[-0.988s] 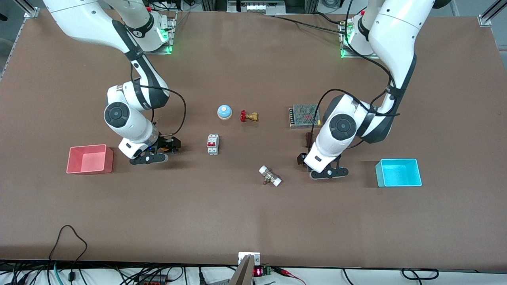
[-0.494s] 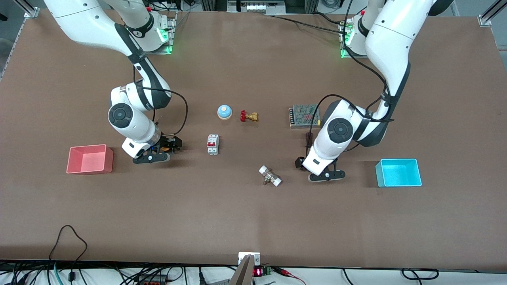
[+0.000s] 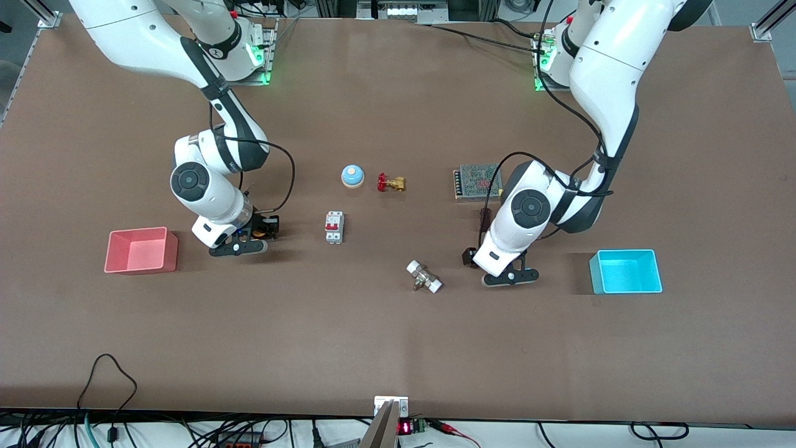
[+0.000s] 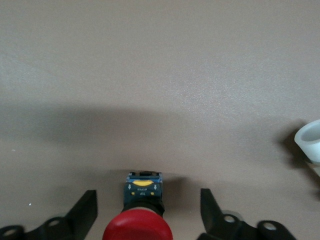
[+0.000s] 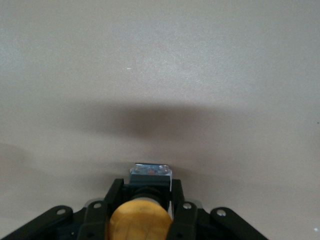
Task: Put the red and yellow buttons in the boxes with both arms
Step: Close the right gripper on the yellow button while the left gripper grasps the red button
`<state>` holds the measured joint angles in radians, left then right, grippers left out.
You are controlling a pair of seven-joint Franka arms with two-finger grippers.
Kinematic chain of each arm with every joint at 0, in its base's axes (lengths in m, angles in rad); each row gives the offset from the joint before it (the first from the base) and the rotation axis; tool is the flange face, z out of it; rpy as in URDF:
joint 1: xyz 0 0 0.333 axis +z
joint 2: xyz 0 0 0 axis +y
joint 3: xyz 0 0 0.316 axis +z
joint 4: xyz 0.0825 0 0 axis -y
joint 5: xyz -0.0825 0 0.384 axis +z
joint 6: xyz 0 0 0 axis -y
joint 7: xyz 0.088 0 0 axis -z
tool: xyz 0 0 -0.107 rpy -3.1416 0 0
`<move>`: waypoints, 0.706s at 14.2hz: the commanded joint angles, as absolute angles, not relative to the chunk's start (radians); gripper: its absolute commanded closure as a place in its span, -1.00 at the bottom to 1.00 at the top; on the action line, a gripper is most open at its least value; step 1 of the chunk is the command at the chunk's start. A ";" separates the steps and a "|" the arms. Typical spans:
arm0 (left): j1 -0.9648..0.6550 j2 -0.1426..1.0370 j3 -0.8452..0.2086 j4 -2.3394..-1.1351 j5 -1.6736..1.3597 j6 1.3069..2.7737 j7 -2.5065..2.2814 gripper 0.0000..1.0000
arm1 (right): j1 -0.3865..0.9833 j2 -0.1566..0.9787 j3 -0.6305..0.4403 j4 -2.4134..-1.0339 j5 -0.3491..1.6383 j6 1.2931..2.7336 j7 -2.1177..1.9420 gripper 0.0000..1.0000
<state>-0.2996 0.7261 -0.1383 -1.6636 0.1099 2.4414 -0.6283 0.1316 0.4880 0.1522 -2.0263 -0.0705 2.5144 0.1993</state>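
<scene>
In the right wrist view my right gripper is shut on the black body of the orange-yellow button. In the front view the right gripper holds the yellow button low at the table, beside the pink-red box. In the left wrist view my left gripper is open, with its fingers on either side of the red button and apart from it. In the front view the left gripper is low between the white-ended fitting and the cyan box. The red button is hidden there under the hand.
A blue domed bell, a red-handled brass valve and a white circuit breaker lie mid-table. A metal mesh box sits near the left arm. The white-ended fitting also shows in the left wrist view.
The left hand has come down a little toward the table. The right hand has barely moved.
</scene>
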 commanded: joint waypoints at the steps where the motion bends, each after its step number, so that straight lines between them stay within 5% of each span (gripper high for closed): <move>1: -0.311 0.736 -0.126 -1.641 0.130 2.445 -0.647 -0.44 | 0.133 0.476 0.153 -2.045 -0.087 2.530 0.221 0.56; 3: -0.313 0.738 -0.126 -1.641 0.132 2.445 -0.647 -0.39 | 0.132 0.463 0.153 -2.034 -0.087 2.526 0.212 0.67; 7: -0.311 0.736 -0.126 -1.641 0.132 2.444 -0.649 0.55 | 0.088 0.365 0.150 -1.993 -0.086 2.421 0.140 0.67; 10: -0.307 0.735 -0.126 -1.641 0.132 2.441 -0.646 0.71 | 0.016 0.286 0.143 -1.973 -0.084 2.359 0.007 0.67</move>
<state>-0.3000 0.7273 -0.1360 -1.6583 0.1110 2.4440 -0.6284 0.0700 0.3507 0.1386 -1.9680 -0.0788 2.4008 0.0902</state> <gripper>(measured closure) 0.639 0.568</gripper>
